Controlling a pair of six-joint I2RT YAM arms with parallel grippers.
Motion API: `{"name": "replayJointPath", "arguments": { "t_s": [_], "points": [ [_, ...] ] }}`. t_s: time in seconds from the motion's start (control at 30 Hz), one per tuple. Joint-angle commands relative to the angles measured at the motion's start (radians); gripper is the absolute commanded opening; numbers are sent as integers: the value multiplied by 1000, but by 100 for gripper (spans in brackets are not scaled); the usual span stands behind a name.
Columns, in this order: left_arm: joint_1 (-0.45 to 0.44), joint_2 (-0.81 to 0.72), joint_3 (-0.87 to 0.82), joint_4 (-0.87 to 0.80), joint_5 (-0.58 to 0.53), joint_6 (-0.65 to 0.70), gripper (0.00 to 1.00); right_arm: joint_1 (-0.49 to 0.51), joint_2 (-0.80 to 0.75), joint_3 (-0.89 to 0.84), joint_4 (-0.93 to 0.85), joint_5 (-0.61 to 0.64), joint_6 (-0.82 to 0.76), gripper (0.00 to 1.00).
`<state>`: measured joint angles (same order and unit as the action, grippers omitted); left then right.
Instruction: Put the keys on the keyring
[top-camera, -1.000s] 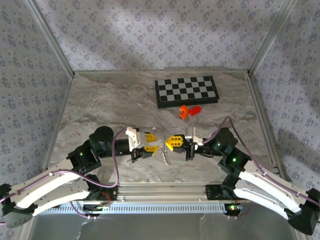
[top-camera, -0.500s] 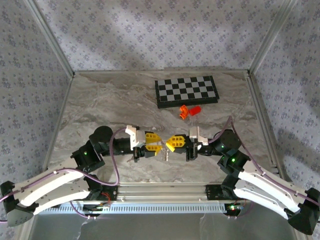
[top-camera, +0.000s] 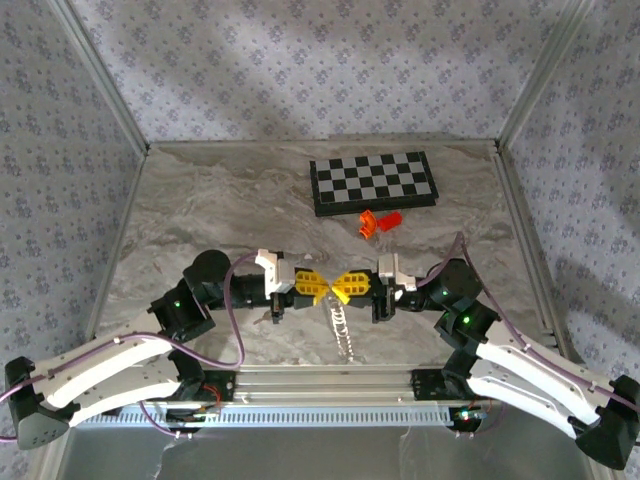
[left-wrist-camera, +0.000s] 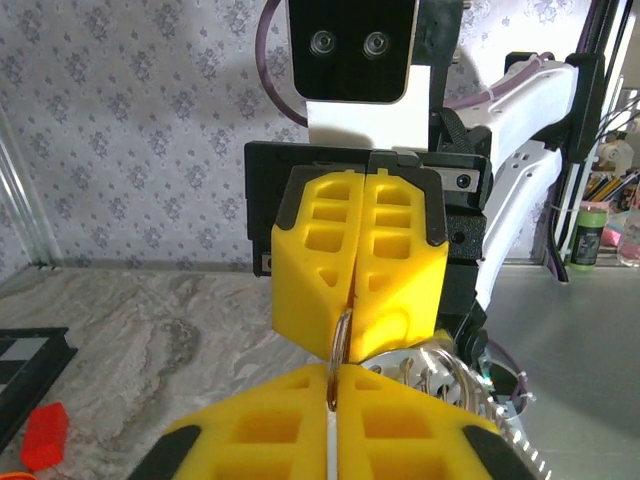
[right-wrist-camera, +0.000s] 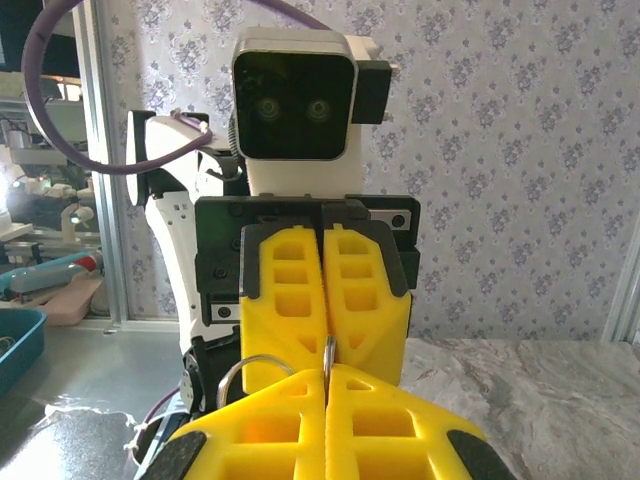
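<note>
- Two claws, top view: left gripper (top-camera: 321, 287) and right gripper (top-camera: 339, 288) meet tip to tip above the near part of the table (top-camera: 200, 220). Both pairs of yellow fingers are closed. What sits at the pinch is too small to tell.
- One beaded chain (top-camera: 343, 335), top view: it runs from the meeting point towards the near edge.
- Surroundings, top view: chessboard (top-camera: 373, 183) lies at the far side, with orange plastic pieces (top-camera: 380, 221) just in front of it. Both are well apart from the claws.
- Left wrist view: the left gripper's own fingers (left-wrist-camera: 260, 435) are closed, with a narrow gap at the seam. The keyring (left-wrist-camera: 341, 343) shows edge-on as a thin pale loop. It enters this seam below and the seam of the closed right gripper above.
- Left wrist view, beside the pinch: a silvery ring (left-wrist-camera: 447, 368) and metal bits hang lower right, too blurred to tell apart. One orange piece lies lower left, near the board's corner.
- Right wrist view: the right gripper's own fingers (right-wrist-camera: 390, 425) are closed on the loop's thin edge. The left gripper faces it, closed likewise, with the silvery ring to its left.
</note>
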<state>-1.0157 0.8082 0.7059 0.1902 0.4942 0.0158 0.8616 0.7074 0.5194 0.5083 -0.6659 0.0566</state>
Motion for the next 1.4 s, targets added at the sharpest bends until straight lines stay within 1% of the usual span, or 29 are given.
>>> {"name": "replayJointPath", "arguments": {
  "t_s": [0.0, 0.03, 0.13, 0.17, 0.27, 0.3, 0.37, 0.53, 0.73, 0.97, 1.37],
  "points": [
    [-4, 3, 34, 19, 12, 14, 2, 1, -8, -5, 21, 4, -7, 0],
    [-4, 0, 40, 2, 3, 22, 0, 2, -8, -3, 12, 8, -12, 0],
    [-4, -13, 65, -80, -29, 65, 0, 3, -12, 14, -47, 28, -44, 0],
    [-4, -17, 82, -120, -41, 84, 0, 5, -17, 21, -77, 38, -59, 2],
    [-4, -17, 147, -273, -85, 156, 0, 18, -38, 52, -203, 97, -125, 19],
    [-4, -14, 168, -317, -97, 177, 0, 24, -47, 63, -243, 126, -148, 22],
    [-4, 0, 206, -399, -118, 212, 0, 43, -58, 82, -315, 177, -191, 24],
    [-4, 53, 279, -537, -141, 273, 0, 93, -60, 117, -421, 295, -273, 27],
    [-6, 113, 334, -632, -146, 312, 0, 133, -55, 140, -461, 370, -321, 28],
    [-9, 141, 362, -676, -139, 330, 0, 157, -29, 148, -493, 399, -350, 27],
    [-30, 158, 374, -702, -134, 344, 0, 178, 18, 155, -478, 412, -367, 27]
  ]
}}
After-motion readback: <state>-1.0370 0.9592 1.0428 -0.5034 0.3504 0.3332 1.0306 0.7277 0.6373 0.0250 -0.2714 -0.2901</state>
